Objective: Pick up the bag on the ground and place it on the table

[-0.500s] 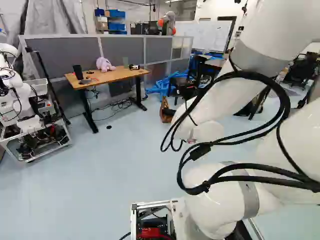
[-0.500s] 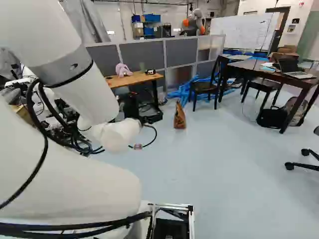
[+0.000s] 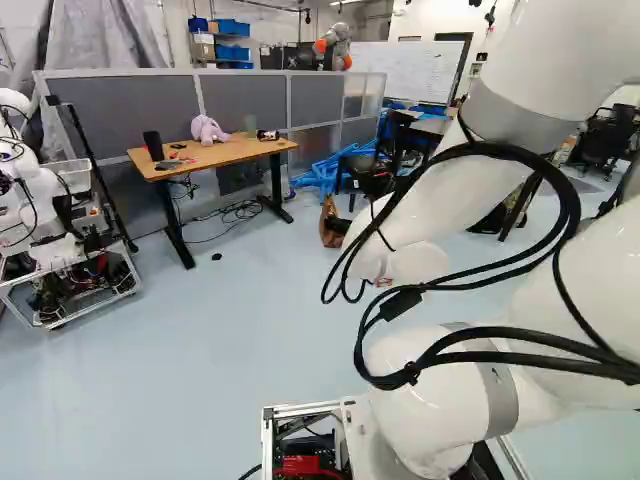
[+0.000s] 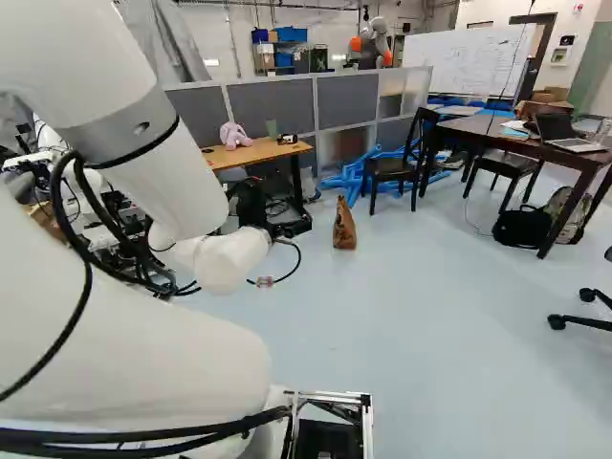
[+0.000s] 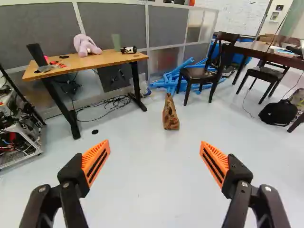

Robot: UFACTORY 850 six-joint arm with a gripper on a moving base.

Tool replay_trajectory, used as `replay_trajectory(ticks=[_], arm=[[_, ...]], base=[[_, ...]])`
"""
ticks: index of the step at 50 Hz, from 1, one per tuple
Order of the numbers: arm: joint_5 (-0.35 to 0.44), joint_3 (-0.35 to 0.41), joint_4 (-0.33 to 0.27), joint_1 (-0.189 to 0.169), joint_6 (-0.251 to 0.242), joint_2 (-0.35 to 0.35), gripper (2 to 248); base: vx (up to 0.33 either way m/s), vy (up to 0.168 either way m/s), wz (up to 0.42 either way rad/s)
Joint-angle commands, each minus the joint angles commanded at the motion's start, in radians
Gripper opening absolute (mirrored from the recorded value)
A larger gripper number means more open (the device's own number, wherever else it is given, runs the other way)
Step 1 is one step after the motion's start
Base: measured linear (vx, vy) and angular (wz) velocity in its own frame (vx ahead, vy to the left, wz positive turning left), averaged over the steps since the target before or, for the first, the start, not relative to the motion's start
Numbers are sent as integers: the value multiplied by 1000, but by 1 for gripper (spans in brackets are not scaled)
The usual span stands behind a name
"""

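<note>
The brown bag (image 5: 171, 115) stands upright on the floor (image 5: 147, 175), far ahead, slightly right of the gripper (image 5: 155, 144), whose fingers are spread wide. Best drive near, centre, lower them astride its narrow top, and close gently lest it crumple. One brown bag, one light table (image 5: 71, 67) left, one plush toy (image 5: 85, 45) on it.

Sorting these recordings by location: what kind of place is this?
Probably a robotics lab or workshop: another white robot arm on a wheeled metal frame, a large whiteboard covered in writing, and a wooden-topped desk against grey partition panels.
</note>
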Motion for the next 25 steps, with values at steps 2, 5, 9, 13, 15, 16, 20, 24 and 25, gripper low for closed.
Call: replay_trajectory(ticks=[2, 5, 9, 13, 15, 16, 20, 24, 25], arm=[[0, 0, 0, 0, 0, 0, 247], [0, 0, 0, 0, 0, 0, 247], [0, 0, 0, 0, 0, 0, 247], [0, 0, 0, 0, 0, 0, 247], [0, 0, 0, 0, 0, 0, 247], [0, 0, 0, 0, 0, 0, 247], [0, 0, 0, 0, 0, 0, 247], [0, 0, 0, 0, 0, 0, 247], [0, 0, 0, 0, 0, 0, 247]], base=[[76, 0, 3], [83, -2, -8], [95, -1, -8], [89, 0, -4], [93, 0, -7], [97, -1, -9], [112, -2, -8], [124, -1, -10], [127, 1, -11]])
